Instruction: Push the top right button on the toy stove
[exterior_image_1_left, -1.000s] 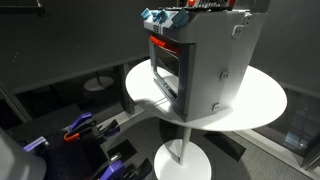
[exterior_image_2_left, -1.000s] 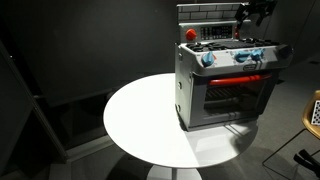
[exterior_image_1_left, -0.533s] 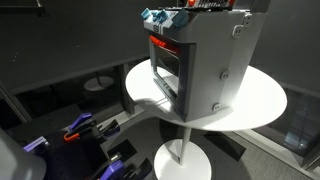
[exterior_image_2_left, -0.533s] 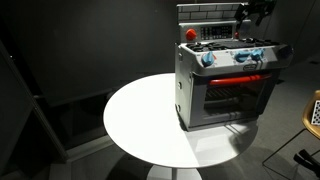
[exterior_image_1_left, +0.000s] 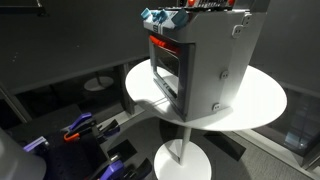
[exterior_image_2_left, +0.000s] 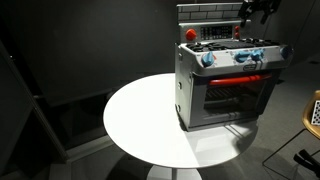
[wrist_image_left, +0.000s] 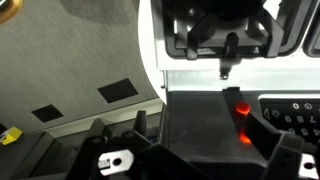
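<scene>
Moved: end effector (exterior_image_2_left: 258, 9) edged up-right above toy stove (exterior_image_2_left: 225, 88); opening cannot tell | oven door (exterior_image_2_left: 236, 100) shut

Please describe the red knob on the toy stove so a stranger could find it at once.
On the round white table stands a silver-grey toy stove. On its top, at the back corner on the picture's left, sits a small round red knob. The knobs along the front edge are blue and sit lower.
</scene>
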